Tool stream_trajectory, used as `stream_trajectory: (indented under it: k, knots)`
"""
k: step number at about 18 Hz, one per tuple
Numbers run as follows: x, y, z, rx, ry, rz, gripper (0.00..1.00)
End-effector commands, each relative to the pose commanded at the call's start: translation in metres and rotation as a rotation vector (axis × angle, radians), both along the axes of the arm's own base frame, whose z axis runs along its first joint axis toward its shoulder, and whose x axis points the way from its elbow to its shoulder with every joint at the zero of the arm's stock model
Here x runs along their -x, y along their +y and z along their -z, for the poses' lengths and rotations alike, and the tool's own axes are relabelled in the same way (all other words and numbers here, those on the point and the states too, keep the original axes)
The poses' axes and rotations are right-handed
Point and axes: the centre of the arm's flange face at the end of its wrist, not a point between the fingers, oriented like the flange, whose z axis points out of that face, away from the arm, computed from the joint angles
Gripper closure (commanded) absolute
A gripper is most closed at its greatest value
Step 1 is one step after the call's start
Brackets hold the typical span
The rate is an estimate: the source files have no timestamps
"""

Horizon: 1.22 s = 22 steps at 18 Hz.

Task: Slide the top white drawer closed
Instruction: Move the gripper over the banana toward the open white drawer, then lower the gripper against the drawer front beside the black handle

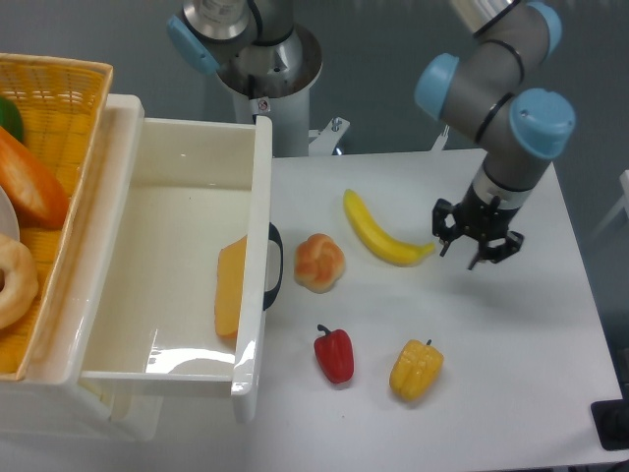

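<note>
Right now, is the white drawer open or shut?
Open. The drawer is pulled far out over the table, its inside exposed with a yellow piece leaning against the front panel. The gripper hangs well away from its handle.

Counts: 1 white drawer [187, 206], 1 yellow wicker basket [61, 98], 1 banana [378, 236], 1 bread roll [319, 263], 1 red pepper [334, 354], 1 yellow pepper [416, 369], 1 cheese wedge [231, 290] in drawer, 1 gripper [479, 246].

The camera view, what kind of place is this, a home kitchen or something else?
Probably a robotics lab, not a kitchen: a grey-and-blue robot arm over a bare white table, a second arm's grey base behind, and plastic-looking toy food such as a yellow banana.
</note>
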Motion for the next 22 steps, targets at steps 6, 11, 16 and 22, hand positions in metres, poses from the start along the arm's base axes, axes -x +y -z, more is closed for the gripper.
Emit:
stream_trajectory:
  k: [6,11,16,22]
  knots:
    - [-0.036,0.012,-0.022,-0.059,-0.197,-0.138,0.94]
    - [-0.06,0.055,-0.046,-0.107,-0.356,-0.281,0.94]
    - [-0.075,0.095,-0.052,-0.122,-0.427,-0.388,0.94]
    - [-0.086,0.121,-0.057,-0.159,-0.477,-0.402,0.88]
